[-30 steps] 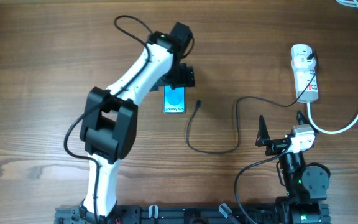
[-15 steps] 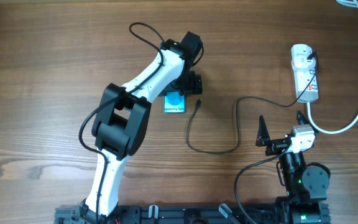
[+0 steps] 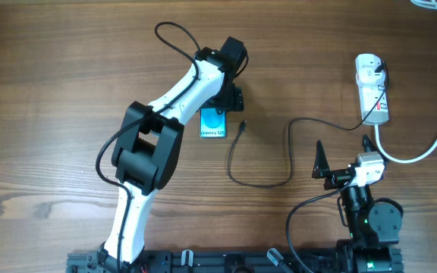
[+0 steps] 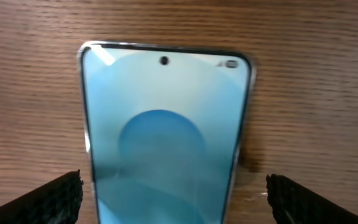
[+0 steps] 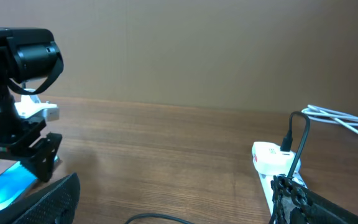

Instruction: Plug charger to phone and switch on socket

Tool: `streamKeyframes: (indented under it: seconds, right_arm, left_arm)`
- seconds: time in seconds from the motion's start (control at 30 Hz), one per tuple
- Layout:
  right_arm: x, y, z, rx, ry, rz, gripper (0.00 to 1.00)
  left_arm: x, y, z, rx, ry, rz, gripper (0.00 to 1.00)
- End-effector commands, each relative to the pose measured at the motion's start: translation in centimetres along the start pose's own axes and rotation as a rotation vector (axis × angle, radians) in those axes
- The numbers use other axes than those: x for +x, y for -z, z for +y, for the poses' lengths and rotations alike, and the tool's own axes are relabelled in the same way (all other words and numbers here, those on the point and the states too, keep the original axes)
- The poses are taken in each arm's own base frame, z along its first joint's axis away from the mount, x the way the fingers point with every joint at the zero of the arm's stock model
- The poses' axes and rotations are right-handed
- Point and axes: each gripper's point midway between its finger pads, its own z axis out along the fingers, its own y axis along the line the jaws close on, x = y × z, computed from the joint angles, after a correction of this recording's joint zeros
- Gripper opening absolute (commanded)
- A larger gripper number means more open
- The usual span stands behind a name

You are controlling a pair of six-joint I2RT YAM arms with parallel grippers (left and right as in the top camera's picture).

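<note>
The phone (image 3: 213, 126) lies flat on the wooden table with its cyan-and-white screen lit. Its far end is hidden under my left gripper (image 3: 221, 105). In the left wrist view the phone (image 4: 166, 130) fills the middle, and my left gripper (image 4: 173, 202) is open with one fingertip on each side of it, not touching. The black charger cable (image 3: 260, 182) loops from the white socket (image 3: 372, 91) to its plug tip (image 3: 242, 127), which lies just right of the phone. My right gripper (image 3: 338, 171) is open and empty near its base; the right wrist view shows the socket (image 5: 272, 159).
A thicker white cable (image 3: 431, 144) runs from the socket off the far right edge. The left arm (image 5: 17, 93) shows at the left of the right wrist view, above the phone (image 5: 2, 185).
My left arm has shifted slightly right and lowered its gripper over the phone's far end. The phone, charger and right arm have not moved.
</note>
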Motion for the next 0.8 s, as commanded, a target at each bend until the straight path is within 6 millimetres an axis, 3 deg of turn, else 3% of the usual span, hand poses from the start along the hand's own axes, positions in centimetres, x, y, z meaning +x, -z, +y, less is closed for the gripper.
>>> streamKeyframes:
  seconds: [0.0, 0.23, 0.6, 0.77]
  right_arm:
    - [-0.1, 0.0, -0.3, 0.014, -0.017, -0.007, 1.0]
    - [-0.1, 0.0, -0.3, 0.014, -0.017, -0.007, 1.0]
    - [-0.1, 0.0, -0.2, 0.014, -0.017, -0.007, 1.0]
    - [-0.1, 0.0, -0.3, 0.014, -0.017, -0.007, 1.0]
  left_arm:
    - [0.6, -1.8, 0.4, 0.02, 0.019, 0.06, 1.0]
    - [0.0, -2.1, 2.2, 0.01, 0.061, 0.072, 1.0]
    - [1.1, -2.1, 0.0, 0.013, 0.004, 0.067, 1.0]
    - [0.9, -2.1, 0.5, -0.003, 0.012, 0.063, 1.0]
